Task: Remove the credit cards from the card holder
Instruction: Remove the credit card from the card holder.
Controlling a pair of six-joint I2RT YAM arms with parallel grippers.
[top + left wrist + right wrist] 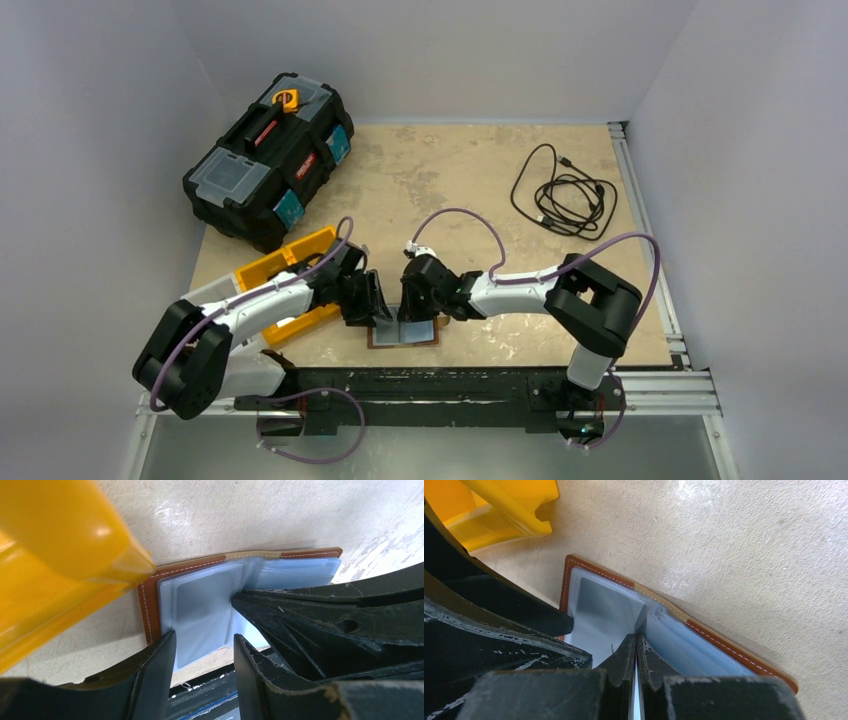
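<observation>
Lying open, card holder (150, 605), left pincer (204, 639) parted astride its sleeve (200, 610), right pincer (635, 639) closed at its middle

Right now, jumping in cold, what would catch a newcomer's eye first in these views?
The card holder lies open at the near edge of the table, with both tools crowded on its pale blue sleeves. The right tool is shut at the central fold, and the left tool is open astride the left page. Next come the orange tray just left of it and the black toolbox at the far left corner.
</observation>
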